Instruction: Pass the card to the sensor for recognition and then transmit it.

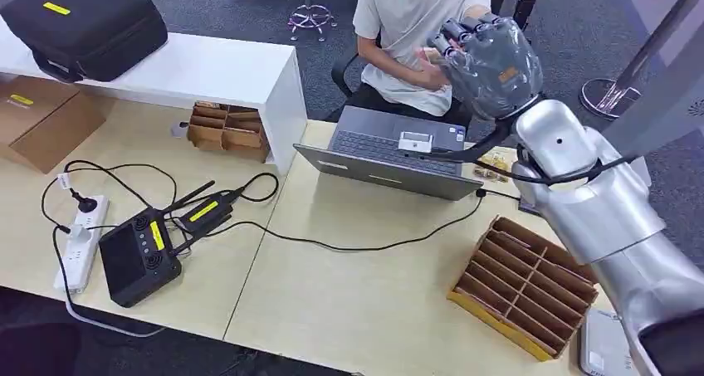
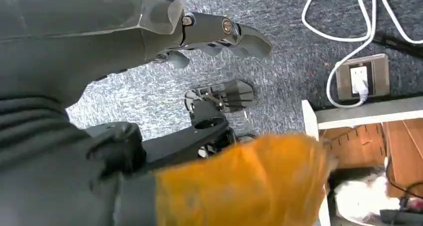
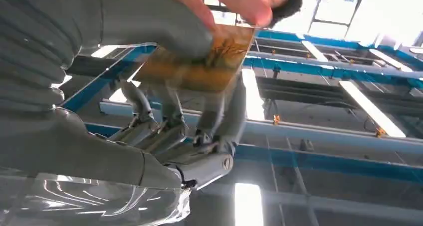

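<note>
1. The right hand [image 3: 164,101] is raised toward the seated person [image 1: 415,19]. It pinches an orange card [image 3: 199,61] between its thumb and fingers.
2. The person's fingers [image 3: 224,1] touch the card's far edge, just past the thumb.
3. The hand-over looks almost done. Only letting go seems left.
4. The left hand [image 2: 199,31] hangs over the floor, fingers spread, holding nothing.
5. No writing on the card can be read.

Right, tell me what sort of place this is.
Probably an office or lab workspace. A person sits on an office chair at a light wood desk with a laptop open on it, a power strip with cables lies on the desk, and the floor is grey carpet.
</note>
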Controlling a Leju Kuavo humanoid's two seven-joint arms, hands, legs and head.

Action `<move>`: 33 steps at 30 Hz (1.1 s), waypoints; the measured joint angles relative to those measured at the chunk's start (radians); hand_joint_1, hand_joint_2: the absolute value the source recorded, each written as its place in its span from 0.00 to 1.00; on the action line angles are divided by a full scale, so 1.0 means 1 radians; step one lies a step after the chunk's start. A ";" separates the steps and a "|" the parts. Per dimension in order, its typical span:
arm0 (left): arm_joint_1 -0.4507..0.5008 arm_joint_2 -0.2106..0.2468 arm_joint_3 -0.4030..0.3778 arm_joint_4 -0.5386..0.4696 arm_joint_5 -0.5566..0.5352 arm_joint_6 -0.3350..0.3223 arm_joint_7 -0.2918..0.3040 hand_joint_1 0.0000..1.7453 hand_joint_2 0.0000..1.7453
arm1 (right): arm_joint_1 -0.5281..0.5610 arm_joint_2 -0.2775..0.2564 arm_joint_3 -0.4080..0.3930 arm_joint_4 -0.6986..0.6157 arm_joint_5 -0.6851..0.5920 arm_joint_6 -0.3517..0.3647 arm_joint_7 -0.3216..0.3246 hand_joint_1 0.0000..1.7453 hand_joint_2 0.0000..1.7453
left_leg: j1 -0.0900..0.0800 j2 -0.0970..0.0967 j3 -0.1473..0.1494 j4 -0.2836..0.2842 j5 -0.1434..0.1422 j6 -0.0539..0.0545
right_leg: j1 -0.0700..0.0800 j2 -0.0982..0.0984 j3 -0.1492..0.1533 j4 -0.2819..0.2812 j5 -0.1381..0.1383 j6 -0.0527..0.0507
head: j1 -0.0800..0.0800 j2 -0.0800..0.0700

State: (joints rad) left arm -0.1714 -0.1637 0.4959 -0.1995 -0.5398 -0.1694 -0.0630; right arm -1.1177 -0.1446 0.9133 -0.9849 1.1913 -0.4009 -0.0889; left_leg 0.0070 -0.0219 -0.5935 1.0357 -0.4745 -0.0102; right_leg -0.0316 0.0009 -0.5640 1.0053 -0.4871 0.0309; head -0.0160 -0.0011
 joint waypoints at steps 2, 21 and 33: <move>0.001 0.000 0.000 0.000 0.003 0.000 -0.002 0.00 1.00 | 0.000 0.000 0.001 0.011 -0.005 0.000 -0.005 0.00 1.00 | 0.000 0.001 0.000 0.000 0.000 0.000 | 0.000 0.001 0.000 0.000 0.000 0.000 | 0.000 0.000; 0.005 0.000 0.002 0.000 0.018 0.014 0.001 0.00 1.00 | 0.003 0.000 0.009 0.052 -0.013 -0.002 -0.007 0.00 1.00 | 0.000 0.001 0.000 0.000 0.000 0.000 | 0.000 0.001 0.000 0.000 0.000 0.000 | 0.000 0.000; 0.028 0.000 0.033 0.000 0.073 0.032 -0.017 0.00 1.00 | 0.231 -0.138 -0.037 -0.177 -0.143 -0.155 -0.095 0.00 1.00 | 0.001 -0.002 0.000 0.000 -0.001 0.001 | 0.000 -0.002 0.001 -0.003 -0.001 0.001 | 0.000 0.000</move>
State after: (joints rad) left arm -0.1439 -0.1633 0.5291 -0.1999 -0.4666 -0.1374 -0.0801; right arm -0.8868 -0.2821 0.8763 -1.1616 1.0484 -0.5560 -0.1838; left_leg 0.0076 -0.0243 -0.5931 1.0361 -0.4756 -0.0093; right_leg -0.0314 -0.0014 -0.5633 1.0027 -0.4877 0.0315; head -0.0160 -0.0011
